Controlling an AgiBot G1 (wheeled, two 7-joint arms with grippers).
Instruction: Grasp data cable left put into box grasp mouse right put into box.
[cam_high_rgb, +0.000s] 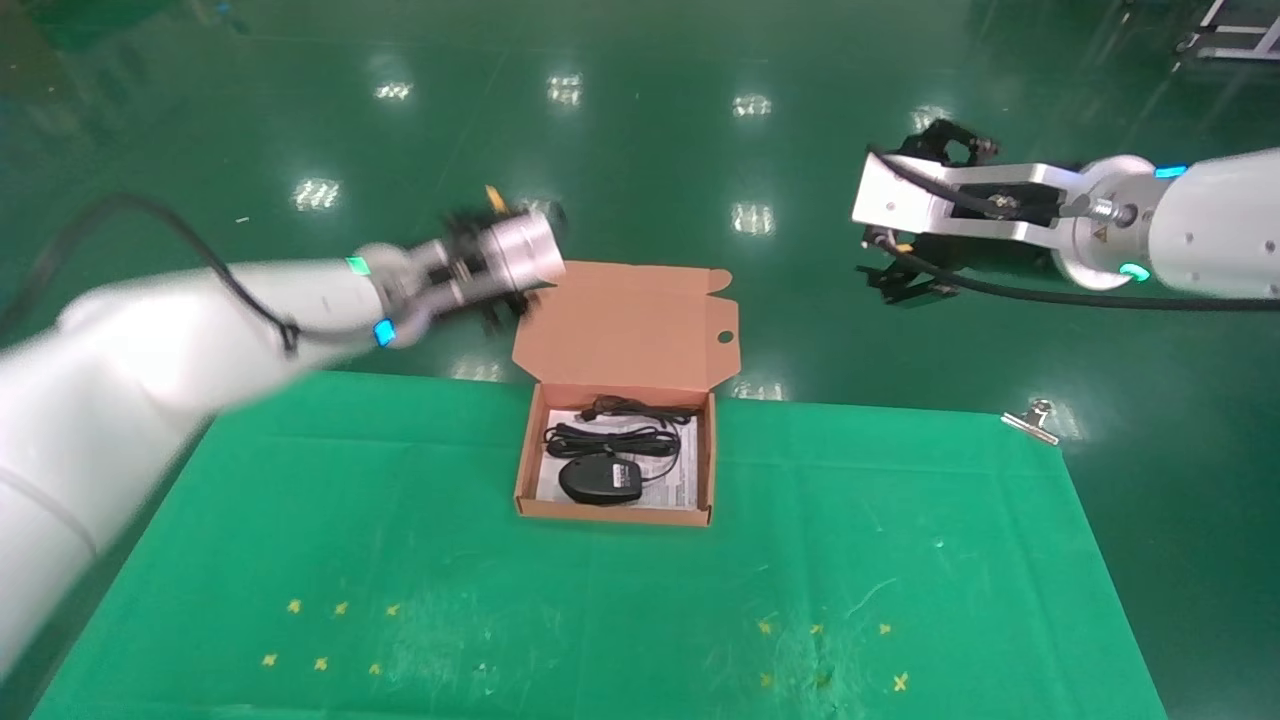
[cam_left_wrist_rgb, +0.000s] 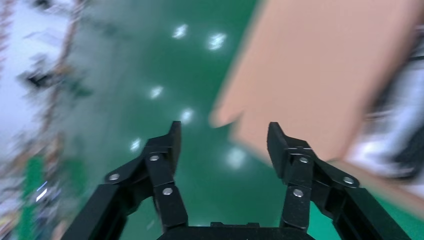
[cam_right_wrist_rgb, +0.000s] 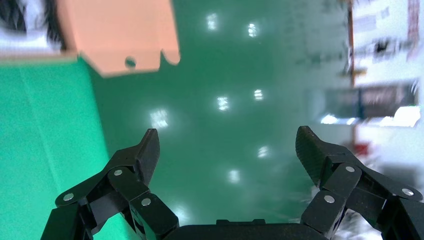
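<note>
1. From the head camera I saw the box (cam_high_rgb: 613, 512) sitting open on the green table (cam_high_rgb: 350, 520), at the middle of its far edge, its flap lid (cam_high_rgb: 628, 325) raised and leaning back over the floor.
2. Inside it lay the cable (cam_high_rgb: 612, 437) toward the far side and the mouse (cam_high_rgb: 599, 480) toward the near side — both resting on the white sheet (cam_high_rgb: 686, 486), just beside each other.
3. My left gripper (cam_high_rgb: 500, 305) hung beyond the table's far edge, just left of the lid; the head view blurred it, so I could not read its fingers there.
4. The left wrist camera settled that — the left gripper (cam_left_wrist_rgb: 223, 135) was spread apart and held nothing, with the lid (cam_left_wrist_rgb: 320, 70) just beyond the fingertips.
5. My right gripper (cam_high_rgb: 895, 275) was out over the floor, well right of the box, its fingers mostly hidden under the wrist in the head view.
6. The right wrist camera showed the right gripper (cam_right_wrist_rgb: 227, 142) splayed wide and empty, with the lid (cam_right_wrist_rgb: 120, 35) and its round hole (cam_right_wrist_rgb: 130, 62) off to one side — a detail also visible from the head.
7. A metal clip (cam_high_rgb: 1032, 420) sat at the table's far right corner, seen only from the head.
</note>
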